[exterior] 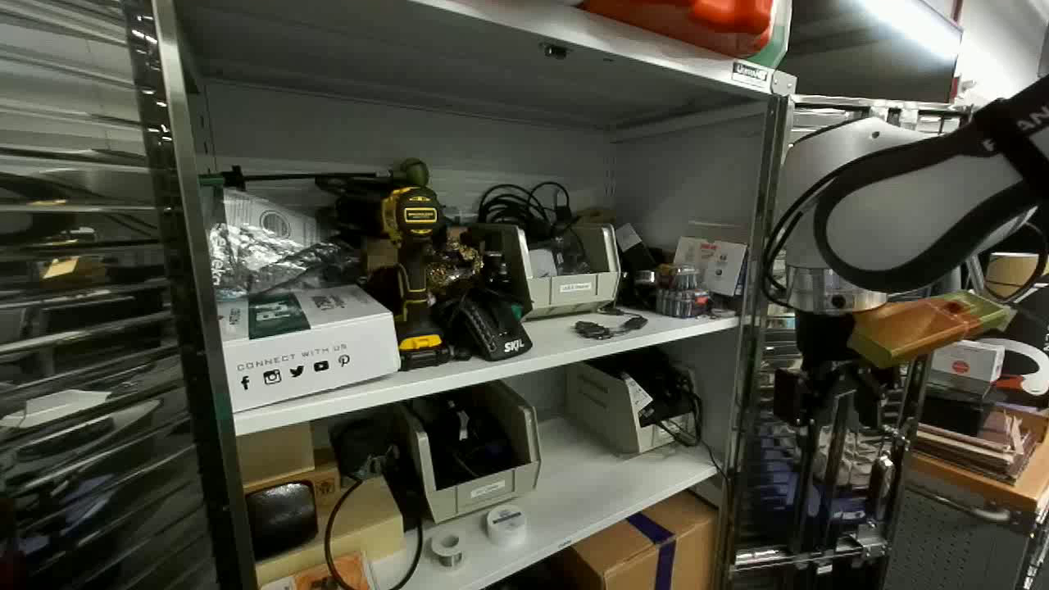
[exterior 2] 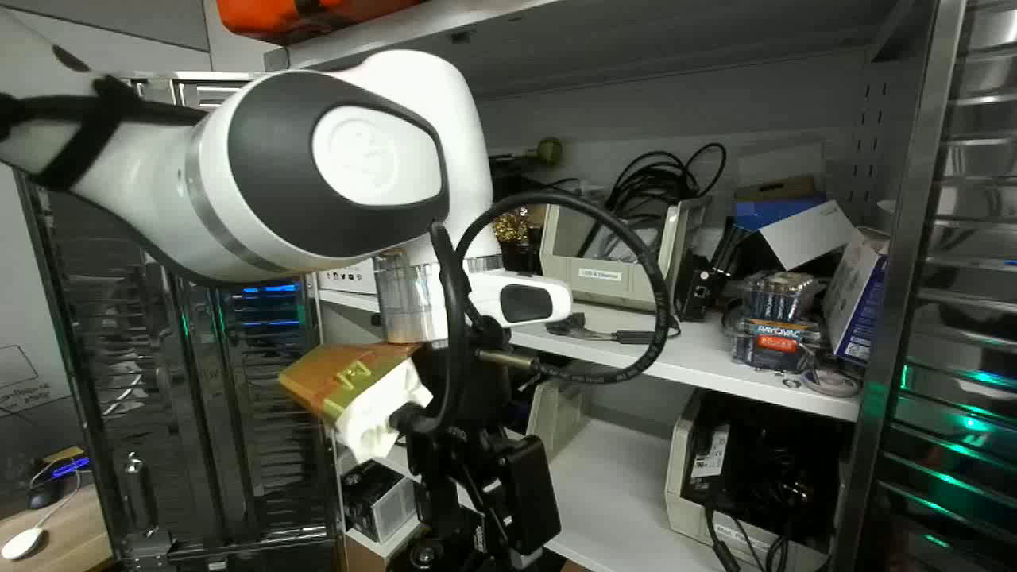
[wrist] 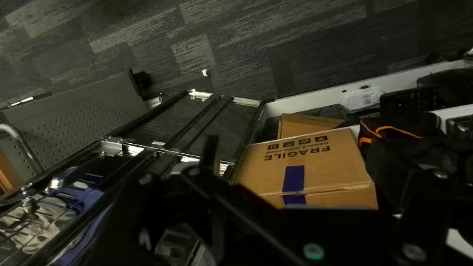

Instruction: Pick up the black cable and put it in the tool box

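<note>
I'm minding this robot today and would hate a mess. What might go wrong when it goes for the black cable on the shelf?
1. The black cable lies near the front edge of the shelf, so a nudge might drop it.
2. The batteries sit near that edge too; a wide sweep could knock them off.
3. The cable loop bulging from the arm might snag on the bin on that shelf.

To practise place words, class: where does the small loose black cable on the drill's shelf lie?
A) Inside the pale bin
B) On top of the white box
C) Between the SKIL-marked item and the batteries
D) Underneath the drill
C: in an exterior view the black cable lies on the shelf, the SKIL-marked item to one side, the batteries to the other.
</note>
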